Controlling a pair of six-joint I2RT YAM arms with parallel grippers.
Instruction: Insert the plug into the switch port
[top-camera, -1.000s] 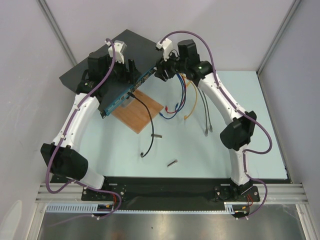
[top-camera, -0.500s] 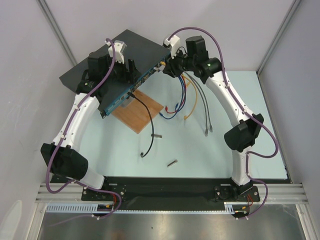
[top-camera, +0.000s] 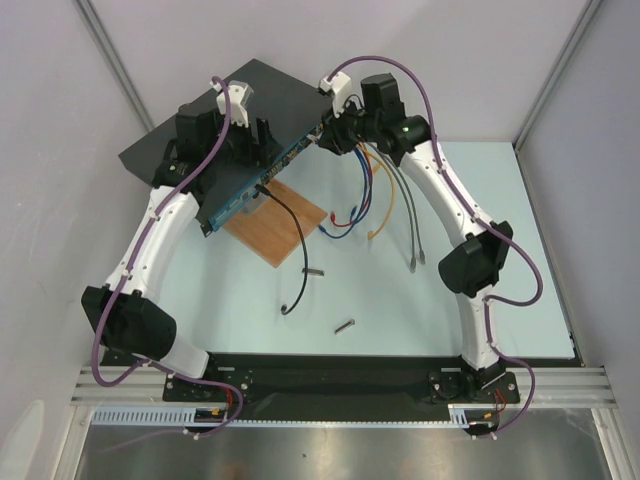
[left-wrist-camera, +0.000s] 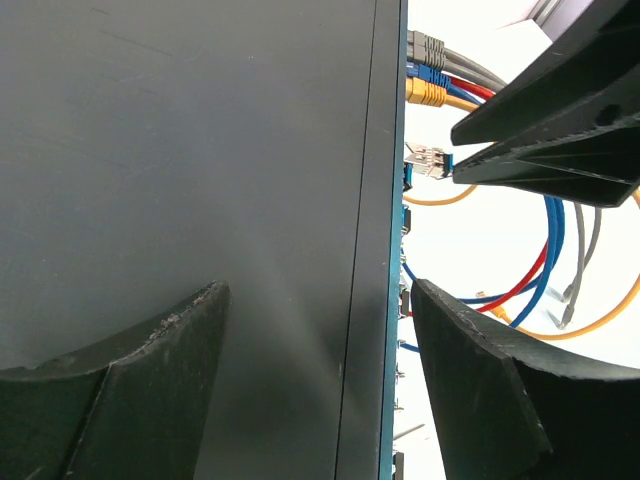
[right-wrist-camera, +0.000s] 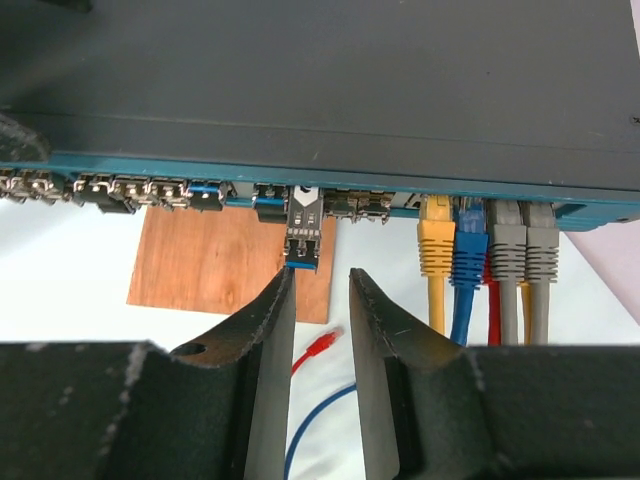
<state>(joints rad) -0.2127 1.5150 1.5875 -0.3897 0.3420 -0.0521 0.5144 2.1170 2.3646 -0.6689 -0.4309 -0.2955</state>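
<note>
The switch (top-camera: 240, 105) lies at the back left, a flat dark box with a blue port face (right-wrist-camera: 130, 168). The plug (right-wrist-camera: 303, 232), a small metal module with a blue tab, sticks out of one port; it also shows in the left wrist view (left-wrist-camera: 428, 160). My right gripper (right-wrist-camera: 320, 275) hovers just in front of it, jaws narrow but apart with nothing between them; its left fingertip (right-wrist-camera: 283, 292) touches the blue tab. My left gripper (left-wrist-camera: 318, 290) stands open astride the switch's front edge (top-camera: 258, 145), one finger over the dark top (left-wrist-camera: 200, 150), the other past the blue face.
Yellow (right-wrist-camera: 436, 240), blue (right-wrist-camera: 468, 250) and grey (right-wrist-camera: 525, 245) cables are plugged in right of the plug and trail over the table (top-camera: 385, 205). A wooden board (top-camera: 275, 222) lies under the switch's front. A black cable (top-camera: 295, 245) and a small metal piece (top-camera: 345, 325) lie nearer.
The right gripper's jaws have narrowed. The right arm drew slightly right and back, then returned to the switch's port face. The left arm has not moved.
</note>
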